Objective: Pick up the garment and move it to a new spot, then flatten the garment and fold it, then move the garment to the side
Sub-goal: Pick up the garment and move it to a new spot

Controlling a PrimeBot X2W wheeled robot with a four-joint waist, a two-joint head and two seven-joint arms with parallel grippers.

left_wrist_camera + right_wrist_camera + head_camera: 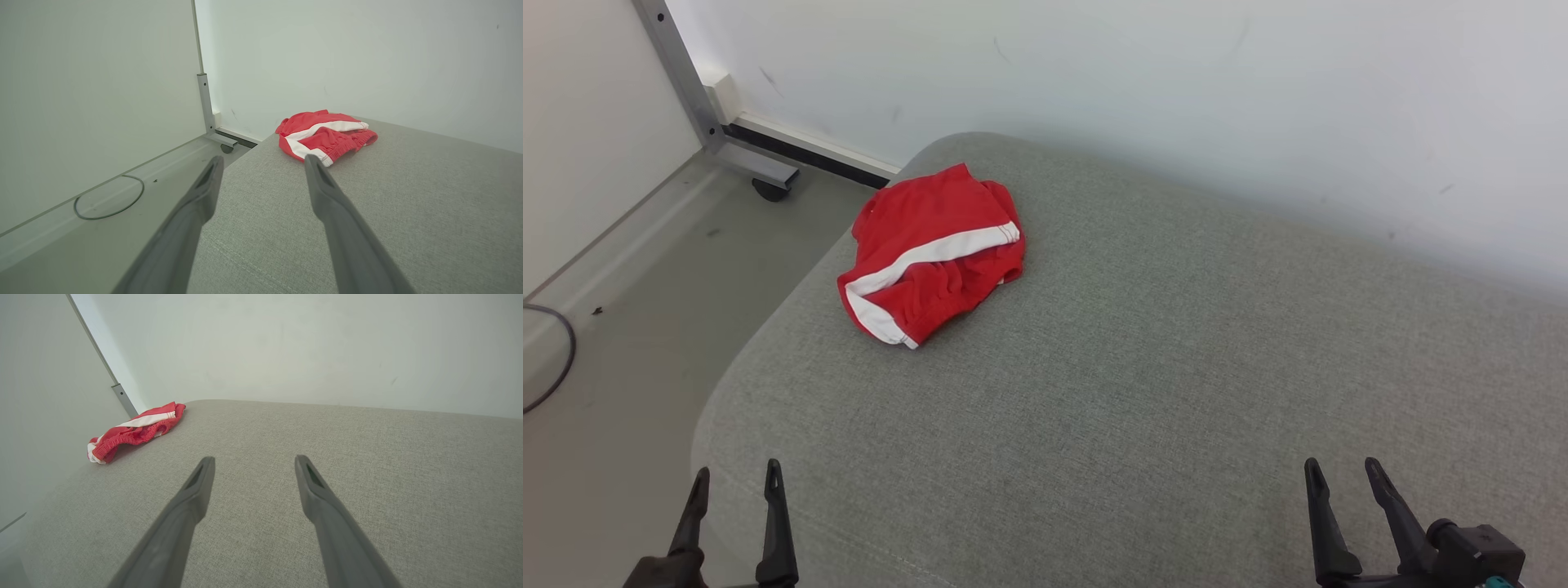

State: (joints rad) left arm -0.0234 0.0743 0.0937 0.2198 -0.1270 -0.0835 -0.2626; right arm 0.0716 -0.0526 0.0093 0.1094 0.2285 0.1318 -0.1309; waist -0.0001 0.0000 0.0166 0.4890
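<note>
The garment (pixel 931 253) is a pair of red shorts with a white stripe, lying crumpled near the far left corner of the grey cushion (pixel 1143 367). In the left wrist view the garment (pixel 325 134) lies ahead and slightly right; in the right wrist view the garment (pixel 135 430) sits far off to the left. My left gripper (pixel 737 478) hangs open at the cushion's near left edge, well short of the garment. My right gripper (pixel 1342 467) is open over the near right part of the cushion. Nothing is between either pair of fingers.
A white wall (pixel 1176 82) runs along the cushion's far side. To the left lies grey floor (pixel 629 310) with a metal frame leg on a caster (pixel 768 186) and a dark cable (pixel 556 359). A pale panel (pixel 94 81) stands at the left.
</note>
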